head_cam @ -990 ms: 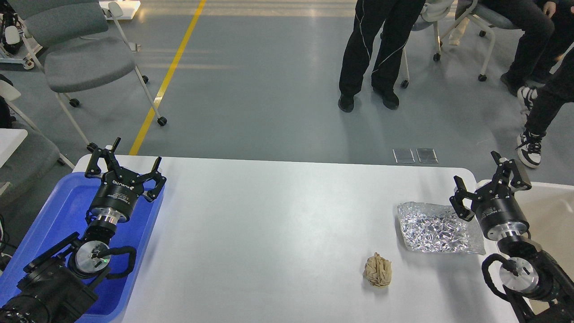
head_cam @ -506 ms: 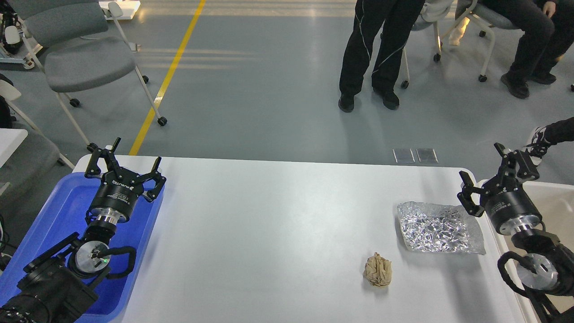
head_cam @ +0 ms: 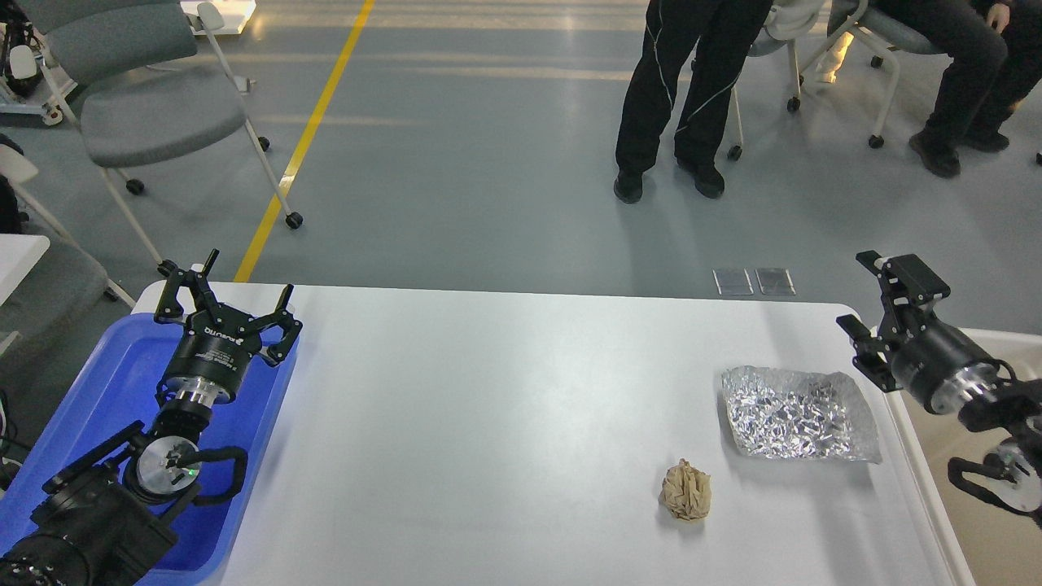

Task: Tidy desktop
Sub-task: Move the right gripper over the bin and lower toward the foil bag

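Foil: a crinkled silver sheet [head_cam: 798, 413] lies flat on the desktop [head_cam: 488, 407], far right side, long axis running left-right.
Paper: 1 tan wad [head_cam: 687, 489] sits near the foil, toward me and left of it.
Right gripper [head_cam: 869, 295]: fingers apart, empty, just right of the foil, over the bin [head_cam: 993, 521] edge; my nearer arm.
Left gripper [head_cam: 226, 295]: fingers spread, empty, over the blue tray [head_cam: 106, 374], well apart from both.

The right gripper [head_cam: 875, 301] now sits farther right and higher, off the foil sheet [head_cam: 798, 413], jaws spread.
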You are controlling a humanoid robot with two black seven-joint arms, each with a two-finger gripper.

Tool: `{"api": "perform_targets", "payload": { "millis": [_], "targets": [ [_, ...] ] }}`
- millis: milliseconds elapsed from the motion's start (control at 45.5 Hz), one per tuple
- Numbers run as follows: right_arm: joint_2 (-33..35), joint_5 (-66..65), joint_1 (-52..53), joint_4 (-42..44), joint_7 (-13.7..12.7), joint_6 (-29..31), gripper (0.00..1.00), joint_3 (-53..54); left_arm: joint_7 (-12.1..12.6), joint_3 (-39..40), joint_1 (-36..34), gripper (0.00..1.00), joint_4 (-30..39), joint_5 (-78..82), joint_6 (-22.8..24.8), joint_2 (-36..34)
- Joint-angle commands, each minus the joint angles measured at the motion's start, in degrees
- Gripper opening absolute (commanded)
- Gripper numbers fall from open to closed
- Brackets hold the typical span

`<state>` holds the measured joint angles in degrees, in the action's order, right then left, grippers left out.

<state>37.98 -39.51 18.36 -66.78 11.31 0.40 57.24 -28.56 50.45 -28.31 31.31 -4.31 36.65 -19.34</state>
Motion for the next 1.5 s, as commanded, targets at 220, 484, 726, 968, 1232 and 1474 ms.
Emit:
{"api": "perform_targets", "payload": {
  "millis": [220, 484, 726, 968, 1232, 1474],
  "targets": [
    [12.9, -27.1, 7.2, -1.9, -1.3, -0.2, 1.00, -14.3, 0.0, 0.0, 0.0, 1.00, 0.0, 0.0, 0.1, 0.0],
    [16.8, -27.5, 11.4, -3.1, -2.9, -0.2, 1.00, -25.7, 0.0, -0.1, 0.0, 1.00, 0.0, 0.0, 0.1, 0.0],
    [17.4, -29.2, 12.7, -3.1, -6.5, -1.1, 1.00, -32.1, 0.0, -0.1, 0.0, 1.00, 0.0, 0.0, 0.1, 0.0],
    [16.9, -35.6, 16.1, -2.0, -6.1, -2.8, 1.00, -38.5, 0.0, -0.1, 0.0, 1.00, 0.1, 0.0, 0.1, 0.0],
    [5.4, -35.7, 16.0, 14.8, -0.4, -9.7, 0.98, -42.5, 0.0, -0.1, 0.0, 1.00, 0.0, 0.0, 0.1, 0.0],
    [1.9, -35.7, 18.3, 18.9, 3.9, -18.6, 0.98, -56.2, 0.0, -0.1, 0.0, 1.00, 0.0, 0.0, 0.1, 0.0]
  ]
}}
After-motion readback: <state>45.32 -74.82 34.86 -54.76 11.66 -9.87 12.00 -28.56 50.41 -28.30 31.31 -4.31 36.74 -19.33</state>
